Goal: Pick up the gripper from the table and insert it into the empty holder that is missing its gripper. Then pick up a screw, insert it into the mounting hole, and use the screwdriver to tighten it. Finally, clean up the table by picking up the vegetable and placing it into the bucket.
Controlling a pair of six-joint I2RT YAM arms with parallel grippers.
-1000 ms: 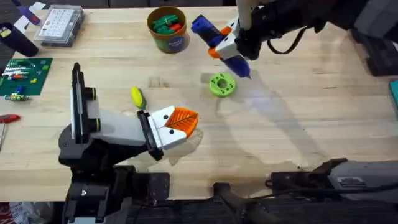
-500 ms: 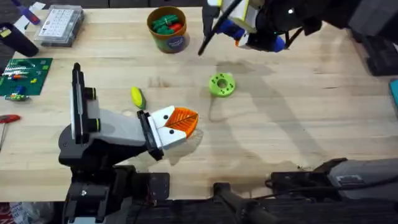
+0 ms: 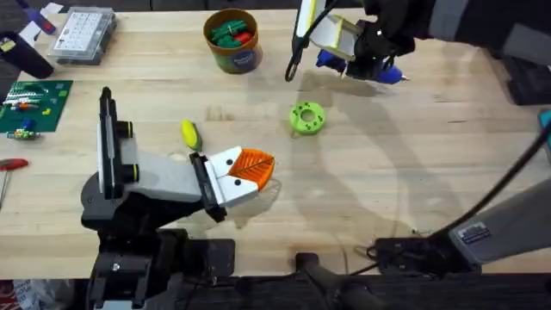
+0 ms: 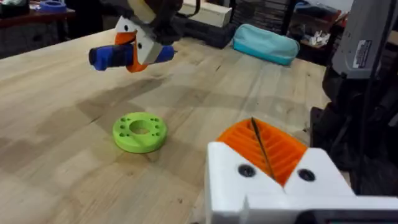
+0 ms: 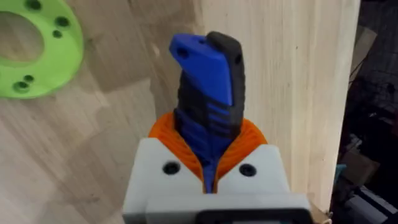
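My right gripper (image 3: pixel 353 57) hangs above the table's far side, shut on the blue screwdriver (image 3: pixel 331 58), which lies roughly level in its orange pads (image 5: pixel 163 127). From the right wrist, the screwdriver (image 5: pixel 208 81) sticks out over bare wood. The left gripper (image 3: pixel 251 169) rests low near the table's middle, orange pads (image 4: pixel 264 149) pressed together on nothing. The yellow vegetable (image 3: pixel 189 133) lies just left of it. The orange-brown bucket (image 3: pixel 232 41) stands at the back with green and red pieces inside. The loose gripper, its holder and the screw are out of view.
A lime-green disc with holes (image 3: pixel 307 117) lies below the right gripper, also in the left wrist view (image 4: pixel 140 132). A clear compartment box (image 3: pixel 82 34), a green circuit board (image 3: pixel 30 103) and a red-handled tool (image 3: pixel 9 164) sit at the left. A teal pouch (image 4: pixel 266 43) lies far right.
The right gripper lifted the screwdriver away from the green disc to the right and turned it from tip-down to roughly level. The left arm stayed still.
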